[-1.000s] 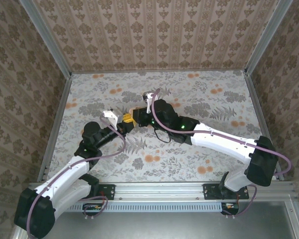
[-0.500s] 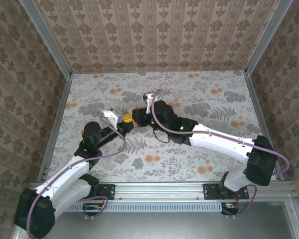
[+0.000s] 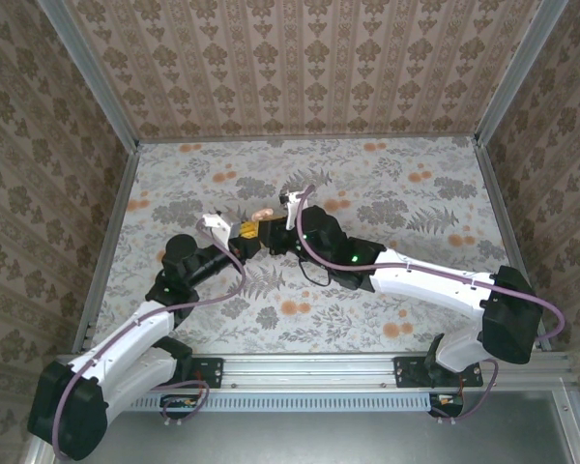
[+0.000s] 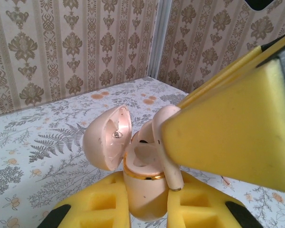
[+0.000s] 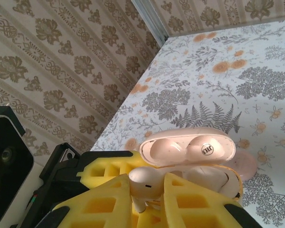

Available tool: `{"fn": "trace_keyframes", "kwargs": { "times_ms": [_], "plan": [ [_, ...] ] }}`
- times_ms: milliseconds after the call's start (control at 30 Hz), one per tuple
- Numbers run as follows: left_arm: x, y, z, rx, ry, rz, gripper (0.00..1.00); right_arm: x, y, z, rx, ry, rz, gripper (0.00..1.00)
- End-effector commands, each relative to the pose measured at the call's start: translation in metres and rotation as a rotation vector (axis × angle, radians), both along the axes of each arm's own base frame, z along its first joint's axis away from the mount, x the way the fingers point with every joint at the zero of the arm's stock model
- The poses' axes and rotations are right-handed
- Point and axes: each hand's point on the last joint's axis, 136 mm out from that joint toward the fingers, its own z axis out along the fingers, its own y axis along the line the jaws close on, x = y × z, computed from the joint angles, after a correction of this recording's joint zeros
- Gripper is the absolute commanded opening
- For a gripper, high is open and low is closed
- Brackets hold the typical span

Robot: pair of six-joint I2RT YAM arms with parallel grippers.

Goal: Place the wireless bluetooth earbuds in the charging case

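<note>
- The left fingers (image 4: pixel 92 209) have yellow foam pads. They are squeezed tight on the case (image 4: pixel 140 194), one pad on each side of it.
- The right fingers (image 5: pixel 102 204) have yellow pads too. They are clenched on one earbud (image 5: pixel 143 183), which sits in the slit between them.
- The case is pink with a gold rim round its open top. It stands upright in the left wrist view.
- The lid (image 4: pixel 107 140) is flipped open and leans back to the left of the case in that view. In the right wrist view you can see the lid's hollow inside, with a small round mark in it.
- The earbud is pink too and is right at the open top of the case. Its round head is above the rim, and its stem points down across the gold rim. I cannot tell if the stem is in its hole.
- In the left wrist view, one big right pad is just to the right of the case, pressed on the earbud.
- From the top, the case is where the two arms meet. The left arm (image 3: pixel 135 329) reaches it from the lower left. The right arm (image 3: pixel 425 275) reaches it from the lower right.
- Under and around the case is the table (image 3: pixel 416 193), covered in flowers and leaves. The case is near its middle, a bit to the left.
- Behind the case stand walls (image 3: pixel 300 68) with a brown pattern.
</note>
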Motion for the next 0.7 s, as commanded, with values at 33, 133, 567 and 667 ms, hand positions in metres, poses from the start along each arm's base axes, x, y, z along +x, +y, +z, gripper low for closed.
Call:
{"fn": "trace_keyframes", "kwargs": {
  "times_ms": [33,133,567,667],
  "plan": [
    [-0.006,-0.001,0.056,-0.095,-0.150,-0.019,0.00,-0.002,-0.008,-0.014,-0.069,-0.016,-0.022,0.18],
    [-0.008,-0.001,0.054,-0.095,-0.157,-0.029,0.00,-0.001,-0.007,-0.007,-0.050,-0.028,-0.024,0.18],
    [-0.020,0.000,0.048,-0.089,-0.283,-0.055,0.00,-0.010,-0.023,0.048,0.040,-0.140,-0.025,0.18],
    [-0.021,-0.002,0.047,-0.082,-0.281,-0.066,0.00,-0.011,-0.018,0.045,0.041,-0.147,-0.003,0.19]
  ]
}}
